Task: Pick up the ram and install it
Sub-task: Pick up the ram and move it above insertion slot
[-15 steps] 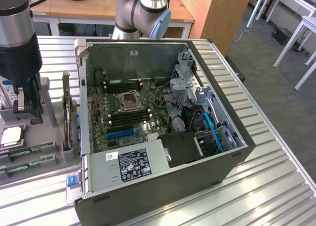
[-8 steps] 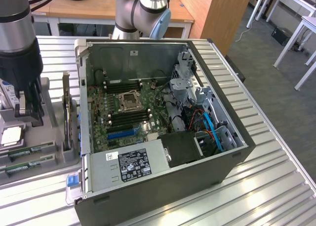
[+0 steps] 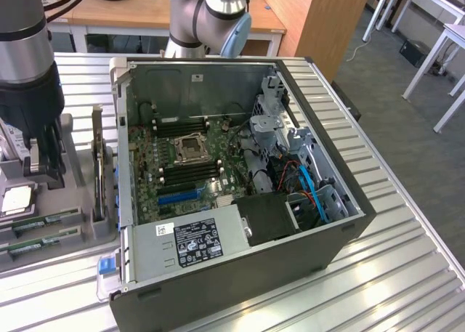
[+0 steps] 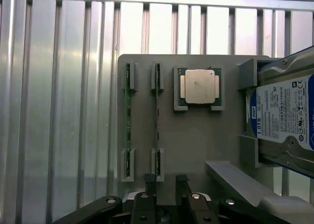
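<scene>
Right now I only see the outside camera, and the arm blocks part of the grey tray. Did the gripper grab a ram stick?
Observer: No. On the wrist view both ram sticks sit in their slots on the grey tray, untouched.
Operator: Is the gripper open?
Observer: Yes, open, with nothing between its fingers.
Operator: What else is on the tray?
Observer: A hard drive, its blue and white label facing the wrist camera.
</scene>
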Controlling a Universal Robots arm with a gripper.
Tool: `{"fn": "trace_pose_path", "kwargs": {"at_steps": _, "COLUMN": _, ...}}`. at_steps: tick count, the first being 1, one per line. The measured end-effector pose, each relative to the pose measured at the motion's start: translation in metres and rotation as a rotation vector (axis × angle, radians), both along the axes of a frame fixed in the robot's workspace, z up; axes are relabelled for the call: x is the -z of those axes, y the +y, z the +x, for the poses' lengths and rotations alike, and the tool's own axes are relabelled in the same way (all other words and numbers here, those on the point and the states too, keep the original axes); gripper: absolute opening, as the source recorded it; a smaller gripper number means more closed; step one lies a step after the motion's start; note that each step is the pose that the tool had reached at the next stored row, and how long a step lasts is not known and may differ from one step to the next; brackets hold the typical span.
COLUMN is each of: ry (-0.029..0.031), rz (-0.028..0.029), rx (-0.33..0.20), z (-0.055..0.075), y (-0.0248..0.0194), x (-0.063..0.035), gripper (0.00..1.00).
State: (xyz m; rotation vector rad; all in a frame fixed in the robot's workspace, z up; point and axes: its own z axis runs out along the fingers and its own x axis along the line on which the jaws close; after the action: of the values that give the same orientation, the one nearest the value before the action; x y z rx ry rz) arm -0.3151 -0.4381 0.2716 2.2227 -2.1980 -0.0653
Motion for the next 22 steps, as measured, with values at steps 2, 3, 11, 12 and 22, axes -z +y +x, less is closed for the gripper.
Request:
{"fn": "trace_pose_path", "kwargs": {"at_steps": 2, "ry": 0.0000, "rz": 0.0000, "rx": 0.000, "z": 0.000, "y": 0.0000, "x": 0.0011, "gripper": 0.30}}
{"fn": "trace_pose_path", "kwargs": {"at_steps": 3, "ry": 0.0000, "rz": 0.0000, "rx": 0.000, "z": 0.000, "y": 0.0000, "x": 0.0017, "gripper": 0.30}}
{"fn": "trace_pose_path", "kwargs": {"at_steps": 11, "ry": 0.0002, "rz": -0.0002, "rx": 0.000, "z": 0.000, "y": 0.0000, "x": 0.0046, "gripper": 0.30}}
{"fn": "trace_pose_path", "kwargs": {"at_steps": 12, "ry": -0.0001, "rz": 0.0001, "rx": 0.000, "z": -0.001, "y": 0.0001, "x": 0.0049, "gripper": 0.30}}
{"fn": "trace_pose_path", "kwargs": {"at_steps": 22, "ry": 0.0000, "rz": -0.0001, "rx": 0.000, "z": -0.011, "y": 0.0000, "x": 0.0053, "gripper": 0.30}}
